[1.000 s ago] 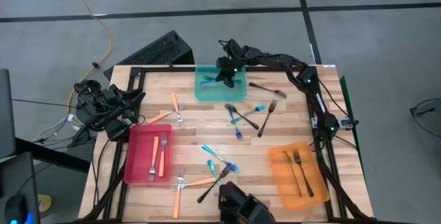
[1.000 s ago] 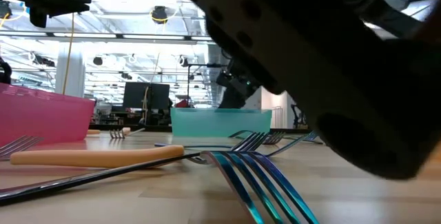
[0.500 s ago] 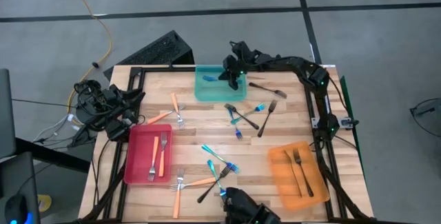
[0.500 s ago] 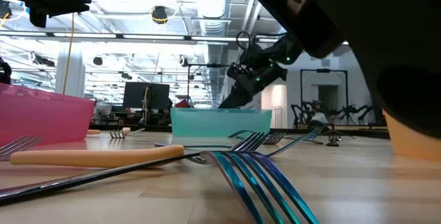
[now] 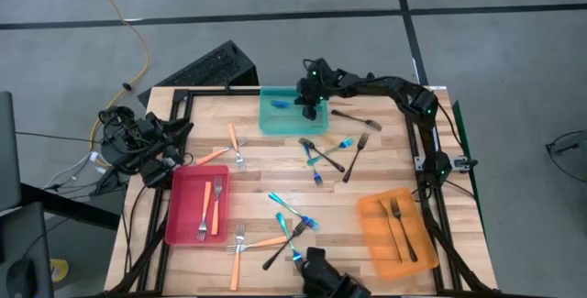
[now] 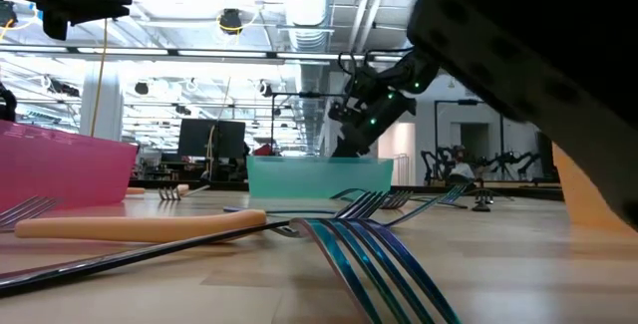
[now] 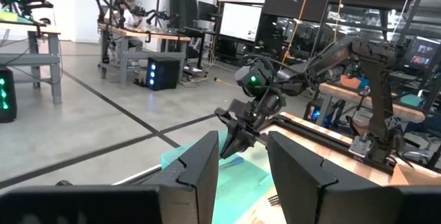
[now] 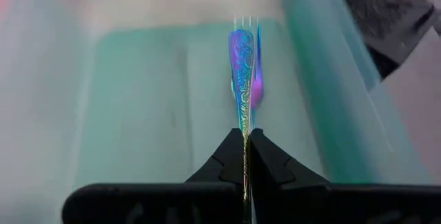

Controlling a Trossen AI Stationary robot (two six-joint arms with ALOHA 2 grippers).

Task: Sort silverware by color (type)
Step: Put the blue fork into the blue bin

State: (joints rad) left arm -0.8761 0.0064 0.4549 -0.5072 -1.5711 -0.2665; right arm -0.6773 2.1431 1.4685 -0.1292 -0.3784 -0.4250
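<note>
Right gripper (image 8: 244, 136) with fingers pinched together on a blue fork (image 8: 242, 62), which projects straight ahead of the fingertips above the teal tray (image 8: 158, 100). Left gripper (image 7: 242, 156), fingers parted and holding nothing, waits above the left table edge.

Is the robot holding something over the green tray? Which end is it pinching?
Yes. The right hand is pinching a shiny blue fork by one end of it, above the teal tray. Which end cannot be told.

Right end effector (image 5: 309, 105) clamped tight at far edge (arm extended); left end effector (image 7: 241, 162) spread.
</note>
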